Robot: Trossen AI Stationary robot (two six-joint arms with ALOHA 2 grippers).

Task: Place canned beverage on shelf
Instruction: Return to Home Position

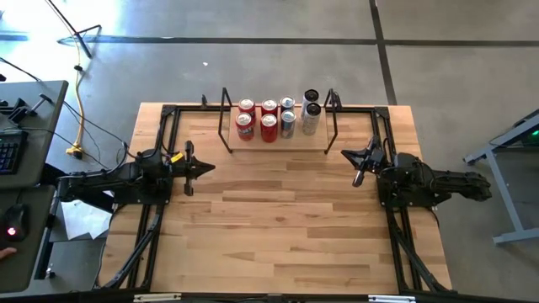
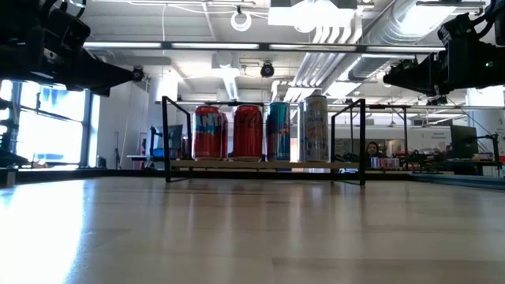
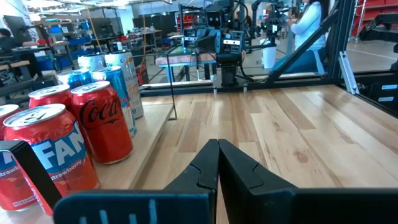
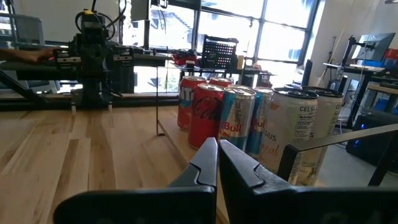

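The shelf (image 1: 316, 145), a low light-wood board with black rod frames at both short ends, stands at the table's far middle. Several cans stand upright on it: red cans (image 1: 245, 126) at the left, blue-silver cans (image 1: 287, 123) in the middle, tall pale cans (image 1: 311, 118) at the right. They also show in the low view (image 2: 247, 132). My left gripper (image 1: 210, 167) is shut and empty at the table's left, near-left of the shelf. My right gripper (image 1: 344, 152) is shut and empty at the right, beside the shelf's right end.
Black rails (image 1: 152, 227) run along both side edges of the wooden table (image 1: 278, 227). A desk with a keyboard and mouse (image 1: 12, 220) stands off the left side. A yellow cable (image 1: 80, 109) lies on the floor beyond the far left corner.
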